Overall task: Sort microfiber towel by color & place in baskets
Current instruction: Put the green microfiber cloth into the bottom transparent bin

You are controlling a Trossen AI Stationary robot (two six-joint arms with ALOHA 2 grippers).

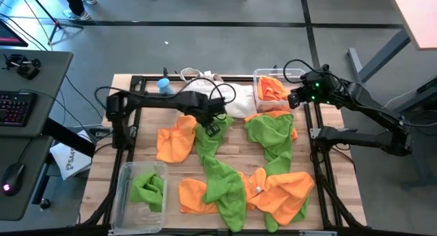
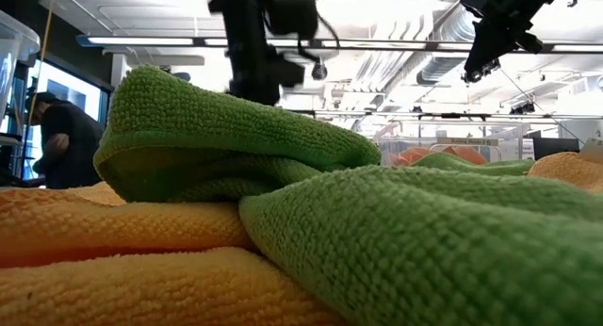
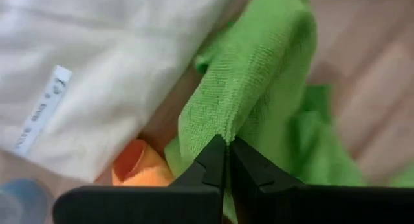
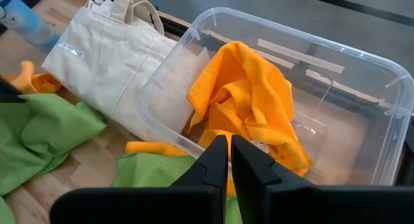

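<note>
A long green microfiber towel (image 1: pixel 213 154) lies on the wooden table, and my left gripper (image 1: pixel 213 127) is shut on its far end (image 3: pixel 228 149). Orange towels (image 1: pixel 176 142) and green towels (image 1: pixel 270 134) lie strewn about it. One clear basket (image 1: pixel 258 76) at the far right holds an orange towel (image 4: pixel 249 101). My right gripper (image 4: pixel 228 153) hovers shut above that basket's near wall with nothing between its fingers. Another basket (image 1: pixel 124 188) at the near left holds a green towel (image 1: pixel 149 189). My left gripper pinches a raised fold of the green towel, beside its hemmed edge (image 3: pixel 223 130), between its two fingertips. The fingers come from above, pointing steeply down. The pinched part rises as a ridge to the fingers while the towel's remaining length (image 1: pixel 229 188) lies on the table.
A white fabric bag (image 1: pixel 229 99) and a bottle with a blue cap (image 1: pixel 164 84) lie at the far edge, right behind my left gripper. More orange towels (image 1: pixel 287 192) cover the near right. A person (image 2: pixel 57 138) stands in the room beyond.
</note>
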